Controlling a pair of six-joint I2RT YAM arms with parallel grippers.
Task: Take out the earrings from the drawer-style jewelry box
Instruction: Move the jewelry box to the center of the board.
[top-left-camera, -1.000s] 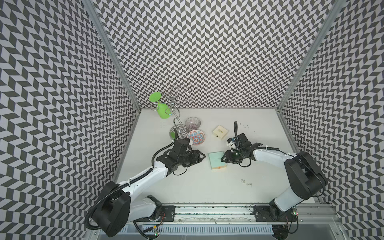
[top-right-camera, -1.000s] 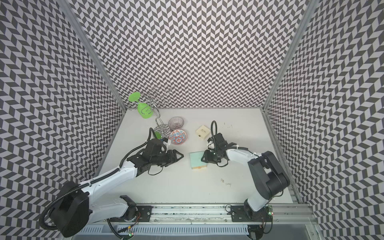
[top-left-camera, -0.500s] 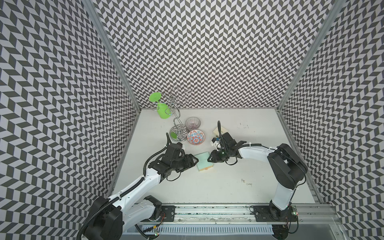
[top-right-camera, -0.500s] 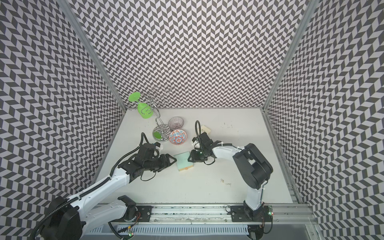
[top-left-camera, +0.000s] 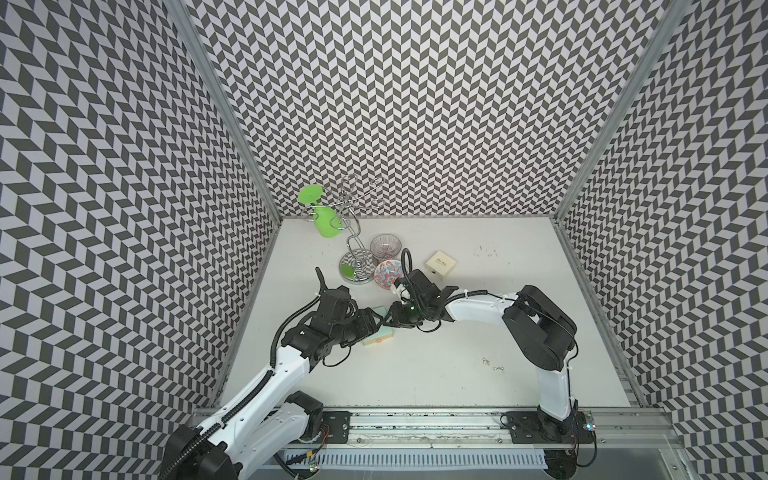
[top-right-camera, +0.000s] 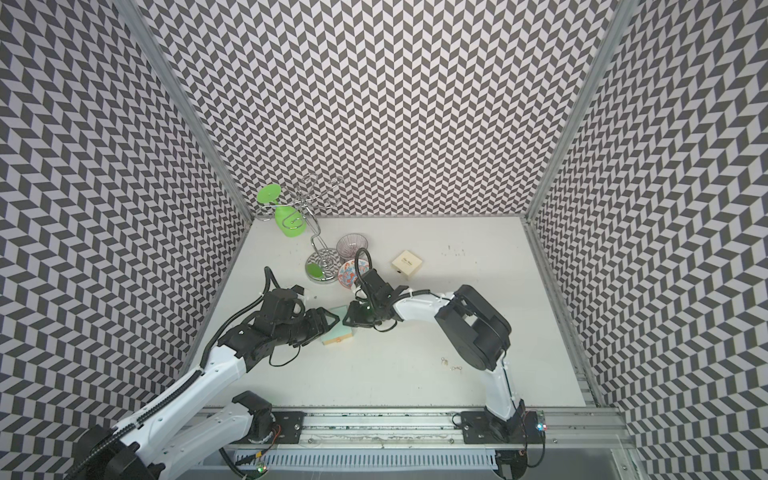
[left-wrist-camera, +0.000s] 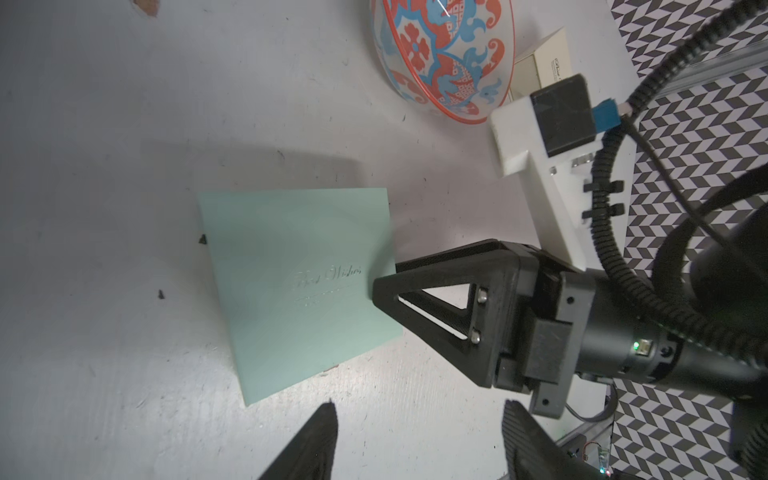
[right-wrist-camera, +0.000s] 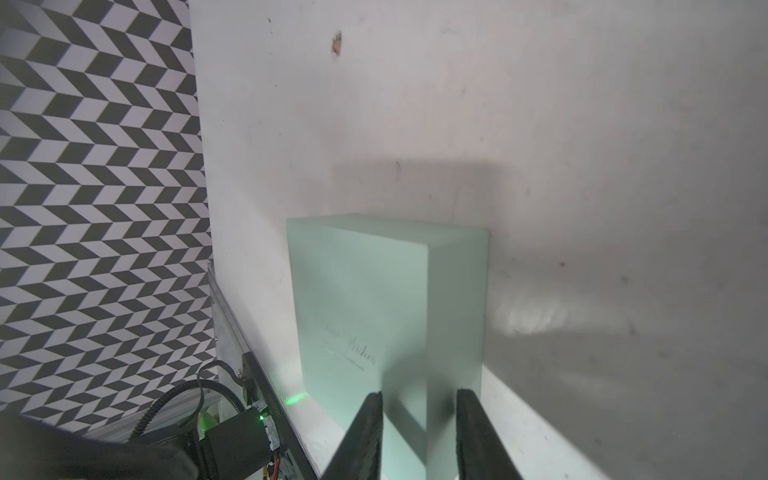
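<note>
change: box (top-left-camera: 384, 331) and right gripper (right-wrist-camera: 419, 395) slid toward left gripper (left-wrist-camera: 417, 415).
left gripper: jaws wide, empty, beside box.
right gripper: jaws part-open astride box edge; grip unclear.
earrings (top-left-camera: 485, 361): on table (top-left-camera: 415, 386), apart from box.

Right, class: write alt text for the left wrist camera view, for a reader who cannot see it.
A flat mint-green box lettered "Best Wishes" lies on a white table, its edge pinched by the right gripper. A red-and-blue patterned bowl stands beyond it, and the fingertips of the open left gripper show nearest the camera, touching nothing.
</note>
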